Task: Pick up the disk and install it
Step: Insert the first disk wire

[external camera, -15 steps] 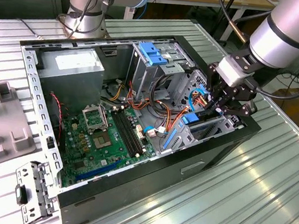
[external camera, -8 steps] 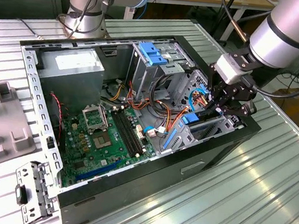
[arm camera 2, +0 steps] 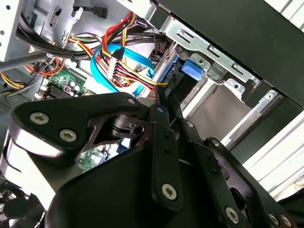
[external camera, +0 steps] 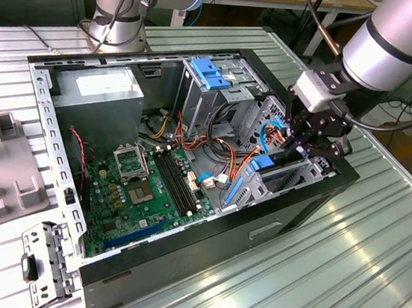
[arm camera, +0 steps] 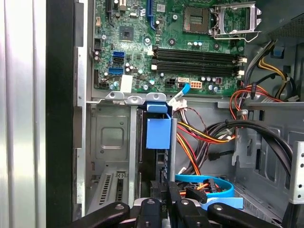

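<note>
The disk (external camera: 277, 175) stands on edge in the low metal bay at the open computer case's corner, on the exterior view's right. Its blue carrier tab (external camera: 263, 163) faces the motherboard. In the first wrist view the disk (arm camera: 159, 159) is a dark narrow edge under the blue tab (arm camera: 158, 132), set between the bay's metal walls. My gripper (external camera: 302, 152) reaches down from above, and its black fingers (arm camera: 174, 195) close on the disk's near end. In the second wrist view the gripper (arm camera 2: 164, 102) sits right behind the blue carrier (arm camera 2: 192, 70).
A taller drive cage with a blue latch (external camera: 211, 74) stands beside the bay. Orange, yellow and blue cables (external camera: 225, 155) run between them. The motherboard (external camera: 141, 191) and grey power supply (external camera: 100, 94) lie toward the exterior view's left. A loose metal bracket (external camera: 45, 266) lies outside the case.
</note>
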Controlling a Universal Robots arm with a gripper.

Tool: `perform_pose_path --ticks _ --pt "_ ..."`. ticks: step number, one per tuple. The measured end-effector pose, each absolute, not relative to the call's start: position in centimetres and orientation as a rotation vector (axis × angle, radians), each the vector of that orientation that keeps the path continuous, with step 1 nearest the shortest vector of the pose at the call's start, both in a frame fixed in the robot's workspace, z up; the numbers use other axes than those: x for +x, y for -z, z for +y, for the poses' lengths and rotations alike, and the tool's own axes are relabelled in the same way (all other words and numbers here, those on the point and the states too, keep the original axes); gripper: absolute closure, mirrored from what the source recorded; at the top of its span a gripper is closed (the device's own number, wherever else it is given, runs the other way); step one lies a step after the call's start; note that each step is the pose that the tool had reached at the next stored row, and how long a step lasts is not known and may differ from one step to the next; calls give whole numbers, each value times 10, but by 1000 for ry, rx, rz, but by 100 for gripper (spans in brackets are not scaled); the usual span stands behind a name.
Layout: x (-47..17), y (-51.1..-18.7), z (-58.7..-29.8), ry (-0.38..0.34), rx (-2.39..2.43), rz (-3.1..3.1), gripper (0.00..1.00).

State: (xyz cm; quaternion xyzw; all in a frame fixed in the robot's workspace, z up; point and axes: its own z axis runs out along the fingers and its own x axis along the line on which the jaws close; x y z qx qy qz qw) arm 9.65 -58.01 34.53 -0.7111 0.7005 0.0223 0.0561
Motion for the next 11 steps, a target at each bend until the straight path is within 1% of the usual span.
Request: perform_pose_path --ticks 11 --pt "97 -344 -579 -66 -2134 2148 82"
